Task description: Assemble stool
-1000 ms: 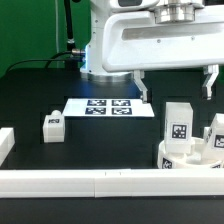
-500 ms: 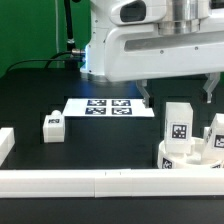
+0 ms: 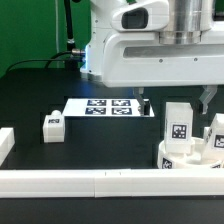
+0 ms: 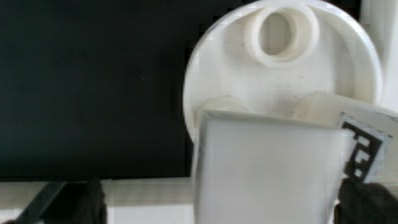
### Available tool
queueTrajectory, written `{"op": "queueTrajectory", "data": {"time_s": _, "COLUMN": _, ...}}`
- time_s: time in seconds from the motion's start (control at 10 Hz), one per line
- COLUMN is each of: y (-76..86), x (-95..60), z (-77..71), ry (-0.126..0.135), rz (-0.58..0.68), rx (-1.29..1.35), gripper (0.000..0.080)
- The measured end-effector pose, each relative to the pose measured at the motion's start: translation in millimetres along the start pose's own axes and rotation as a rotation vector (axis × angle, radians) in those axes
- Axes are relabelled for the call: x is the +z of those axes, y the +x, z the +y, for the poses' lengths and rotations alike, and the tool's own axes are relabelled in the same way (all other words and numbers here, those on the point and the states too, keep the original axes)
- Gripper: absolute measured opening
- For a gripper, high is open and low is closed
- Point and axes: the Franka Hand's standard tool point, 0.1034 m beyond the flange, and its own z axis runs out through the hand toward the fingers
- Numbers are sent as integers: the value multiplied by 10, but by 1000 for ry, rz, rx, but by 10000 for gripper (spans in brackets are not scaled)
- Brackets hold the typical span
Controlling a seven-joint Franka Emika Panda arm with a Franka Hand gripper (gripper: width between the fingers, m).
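Observation:
The round white stool seat (image 3: 176, 160) lies at the exterior view's right, against the front rail. Two white legs stand in it, one upright with its tag facing the camera (image 3: 179, 126) and one leaning at the frame's edge (image 3: 217, 132). A third leg (image 3: 53, 124) lies loose at the left. My gripper (image 3: 177, 100) is open just above the upright leg, one finger on each side. In the wrist view the seat (image 4: 249, 80) shows an oval socket (image 4: 279, 32), and the leg (image 4: 267, 165) stands between my gripper's (image 4: 214, 205) dark fingers (image 4: 64, 205).
The marker board (image 3: 108, 106) lies flat behind the loose leg. A long white rail (image 3: 90, 183) runs along the front edge, and another white block (image 3: 5, 143) sits at the left. The robot's base stands behind the board.
My gripper has come down toward the upright leg, with its fingers still open. The parts on the table have not moved.

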Motion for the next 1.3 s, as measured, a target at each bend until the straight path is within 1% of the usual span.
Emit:
{"op": "queueTrajectory", "data": {"time_s": 0.2, "y": 14, "x": -7, "z": -18, "ry": 1, "rz": 2, "rx": -1, "gripper": 649}}
{"op": "queueTrajectory", "data": {"time_s": 0.5, "y": 13, "x": 65, "z": -28, "ry": -1, "rz": 2, "rx": -3, "gripper": 649}}
{"op": "queueTrajectory", "data": {"time_s": 0.7, "y": 10, "x": 64, "z": -80, "ry": -1, "rz": 2, "rx": -11, "gripper": 368}}
{"op": "queueTrajectory", "data": {"time_s": 0.8, "y": 17, "x": 55, "z": -112, "ry": -1, "rz": 3, "rx": -16, "gripper": 337}}
{"op": "queueTrajectory", "data": {"time_s": 1.1, "y": 14, "x": 59, "z": -108, "ry": 0, "rz": 3, "rx": 3, "gripper": 337}}
{"op": "queueTrajectory", "data": {"time_s": 1.3, "y": 12, "x": 60, "z": -115, "ry": 4, "rz": 3, "rx": 119, "gripper": 337}}
